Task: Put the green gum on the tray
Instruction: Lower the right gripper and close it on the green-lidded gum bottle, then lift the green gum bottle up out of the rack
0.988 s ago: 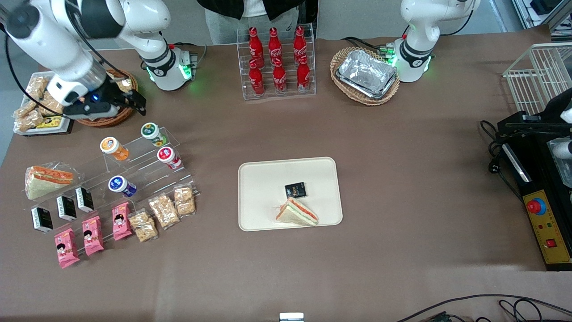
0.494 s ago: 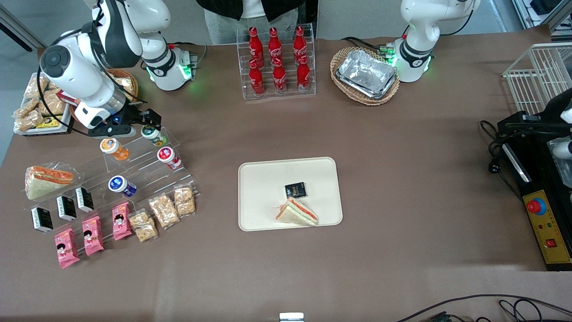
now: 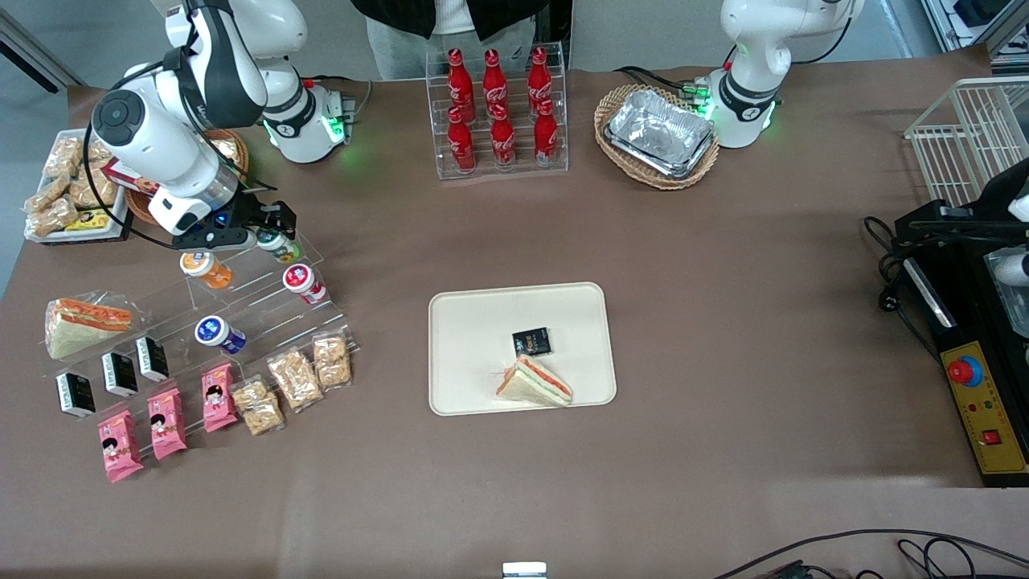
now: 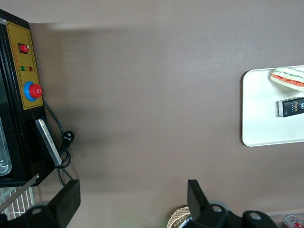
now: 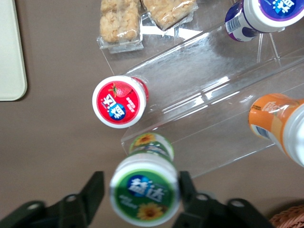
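Up close, green gum [image 5: 145, 190] between gripper [image 5: 137, 192] jaws (open).

gripper [image 5: 137, 192] lowered, fingers spread — pointing almost straight down

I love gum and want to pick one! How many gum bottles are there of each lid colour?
Green: 1, the green gum, with the open end effector around it
Orange: 1, the orange-lidded bottle
Red: 1, the red-lidded bottle
Blue: 1, the blue-lidded bottle
Total: 4
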